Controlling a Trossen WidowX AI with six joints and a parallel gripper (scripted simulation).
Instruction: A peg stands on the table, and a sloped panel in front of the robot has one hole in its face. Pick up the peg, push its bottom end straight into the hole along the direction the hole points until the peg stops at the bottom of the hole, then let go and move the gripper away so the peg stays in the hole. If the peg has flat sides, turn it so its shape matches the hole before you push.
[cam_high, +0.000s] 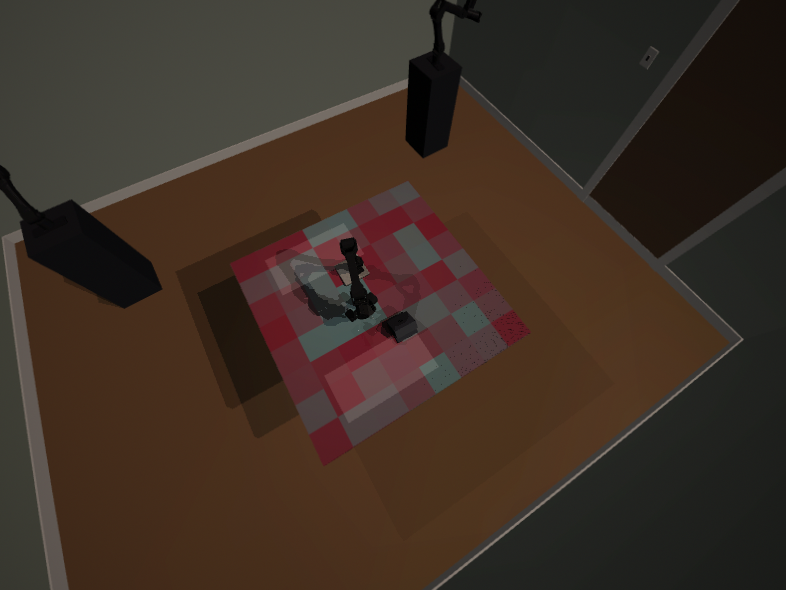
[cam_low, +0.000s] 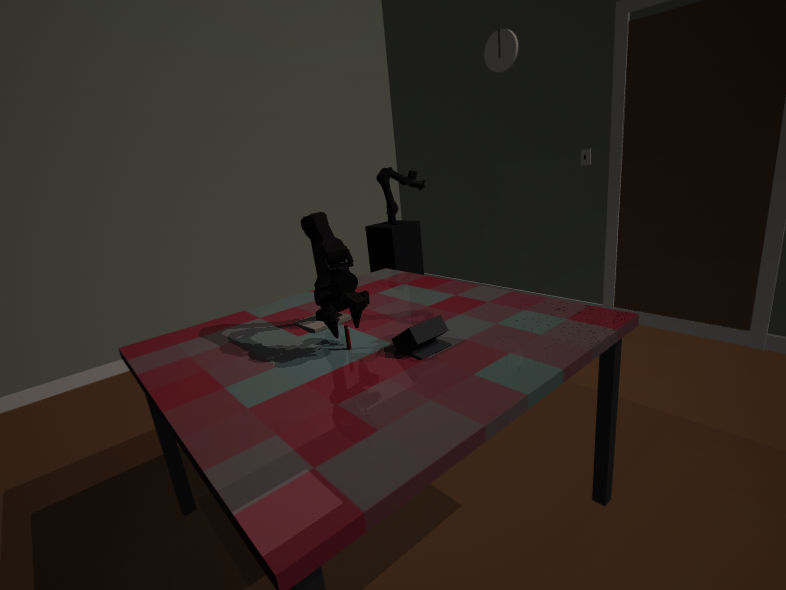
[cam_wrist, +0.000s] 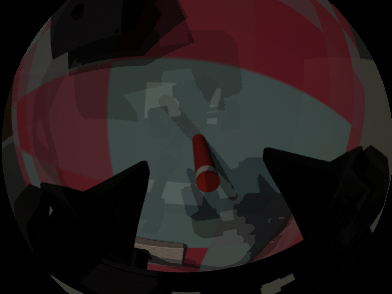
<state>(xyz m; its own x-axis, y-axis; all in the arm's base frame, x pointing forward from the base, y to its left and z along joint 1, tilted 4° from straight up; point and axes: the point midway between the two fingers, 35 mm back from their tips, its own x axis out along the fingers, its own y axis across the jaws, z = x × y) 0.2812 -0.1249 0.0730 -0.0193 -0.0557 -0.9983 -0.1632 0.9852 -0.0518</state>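
The red peg (cam_low: 347, 337) (cam_wrist: 203, 157) stands upright on the desk (cam_low: 406, 438) (cam_high: 422, 250), left of centre in the exterior view and near the middle of the wrist view. The jaws (cam_low: 347, 330) are spread wide, pinching nothing. It looks round, slim and stiff, probably light and perhaps slick; I'd grip the upper shaft squarely, leaving the bottom end free, since a lopsided touch could tip it. The dark sloped block (cam_high: 401, 325) (cam_low: 420, 334) (cam_wrist: 90, 25), upper left in the wrist view, sits near, so lift before travelling. The desk's edges lie well away from the peg.
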